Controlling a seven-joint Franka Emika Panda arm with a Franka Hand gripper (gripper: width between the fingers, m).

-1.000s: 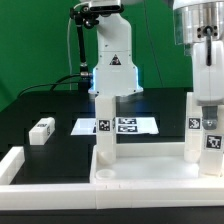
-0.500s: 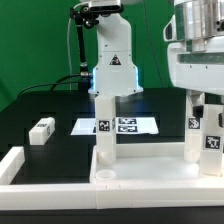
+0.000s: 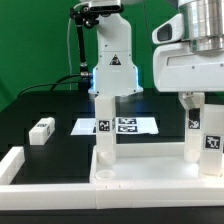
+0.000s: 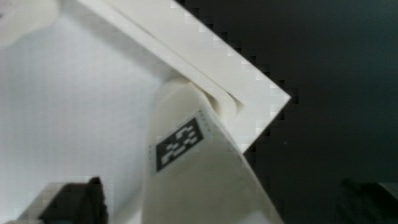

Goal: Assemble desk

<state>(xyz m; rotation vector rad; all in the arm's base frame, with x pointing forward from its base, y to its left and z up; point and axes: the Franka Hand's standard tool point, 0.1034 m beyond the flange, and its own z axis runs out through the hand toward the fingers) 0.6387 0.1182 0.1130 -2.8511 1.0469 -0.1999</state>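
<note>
The desk's white tabletop panel (image 3: 140,178) lies across the front with leg blocks standing on it. One tagged leg (image 3: 103,135) stands near the exterior view's middle, and two tagged legs (image 3: 197,135) stand at the right. A loose leg block (image 3: 41,130) lies on the black table at the left. My gripper (image 3: 205,100) hangs just above the right legs. In the wrist view my gripper (image 4: 217,205) is open, its dark fingertips (image 4: 71,203) wide apart on either side of a tagged leg (image 4: 196,150), not touching it.
The marker board (image 3: 120,126) lies flat behind the tabletop. A white border rail (image 3: 12,165) lies at the front left. The robot base (image 3: 112,60) stands at the back, before a green backdrop.
My gripper has opened above the right legs. The legs and the tabletop have not moved.
</note>
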